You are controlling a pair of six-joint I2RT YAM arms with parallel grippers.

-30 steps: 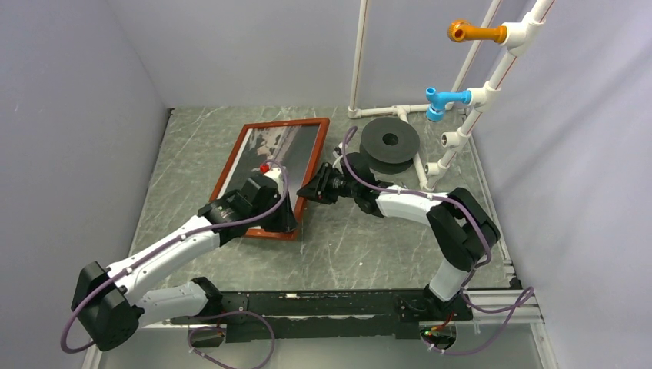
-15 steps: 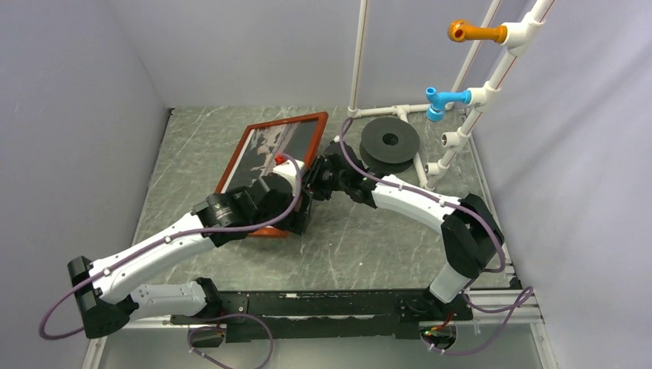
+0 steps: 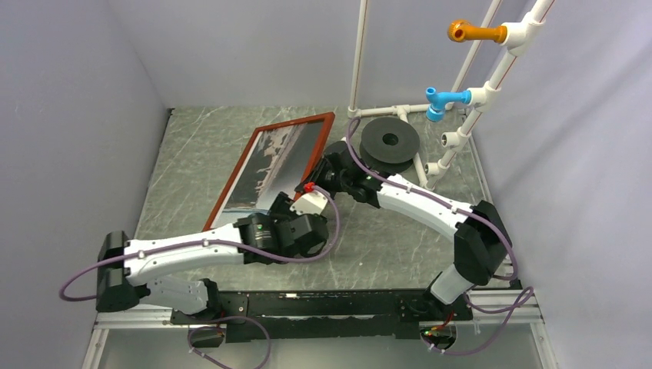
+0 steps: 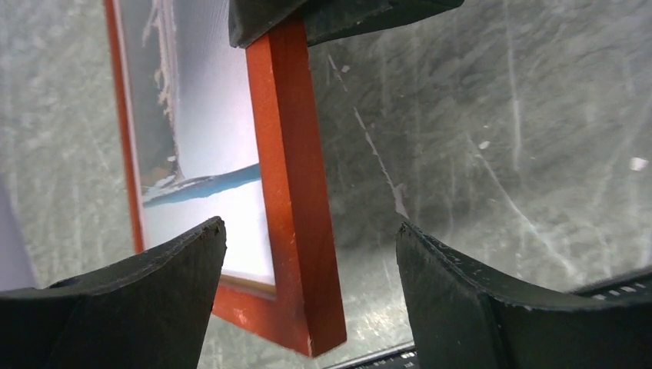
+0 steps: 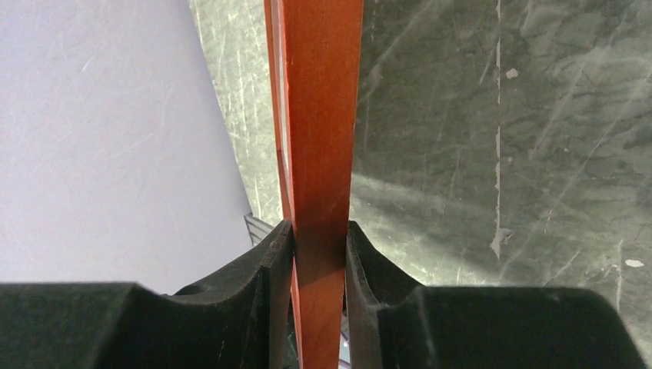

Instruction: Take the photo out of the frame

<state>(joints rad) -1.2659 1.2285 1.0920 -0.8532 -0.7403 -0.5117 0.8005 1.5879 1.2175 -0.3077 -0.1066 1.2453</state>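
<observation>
The reddish-brown frame (image 3: 319, 146) stands tilted up on its left long rail on the grey table (image 3: 384, 238). The photo (image 3: 277, 157) sits inside it, dark grey and whitish, with glare on it. My right gripper (image 3: 323, 167) is shut on the raised right rail; in the right wrist view both fingers (image 5: 273, 261) press the rail (image 5: 319, 115) between them. My left gripper (image 3: 291, 202) is open at the frame's near right corner. In the left wrist view the rail (image 4: 292, 177) runs between the spread fingers (image 4: 177, 261) without touching them, and the photo (image 4: 207, 138) shows white glare.
A black disc (image 3: 390, 142) lies at the back right, just behind the right arm. A white pipe rack (image 3: 469, 115) with a blue peg (image 3: 442, 100) and an orange peg (image 3: 473, 32) stands beyond it. Grey walls close in the left, back and right.
The right gripper has lifted the frame's right rail, tipping the frame up on its left rail. The left gripper has opened at the frame's near right corner.
</observation>
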